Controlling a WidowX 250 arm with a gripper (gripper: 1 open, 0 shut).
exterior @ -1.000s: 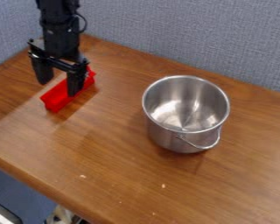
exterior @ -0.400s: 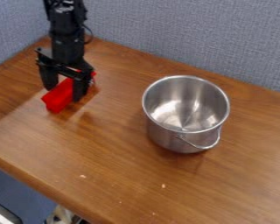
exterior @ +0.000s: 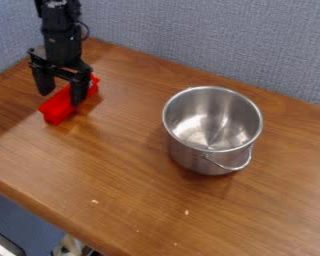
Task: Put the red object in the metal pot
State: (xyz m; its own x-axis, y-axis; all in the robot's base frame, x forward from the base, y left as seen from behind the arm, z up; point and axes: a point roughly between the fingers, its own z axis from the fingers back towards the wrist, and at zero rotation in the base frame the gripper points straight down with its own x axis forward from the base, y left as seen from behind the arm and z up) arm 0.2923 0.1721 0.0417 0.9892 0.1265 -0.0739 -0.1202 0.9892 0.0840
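The red object (exterior: 63,104) is a long red block lying on the wooden table at the left. My gripper (exterior: 59,88) points straight down over its far half, open, with one dark finger on each side of the block. Nothing is gripped; the block rests on the wood. The metal pot (exterior: 212,127) stands upright and empty to the right of centre, its wire handle hanging against the near side below the rim.
The wooden table (exterior: 109,170) ends in a front edge running from the left side down to the bottom of the picture. A blue-grey wall (exterior: 230,40) rises behind the table.
The gripper has moved left and down, now straddling the block's far half. The block now lies slightly further left than before. The pot has not moved.
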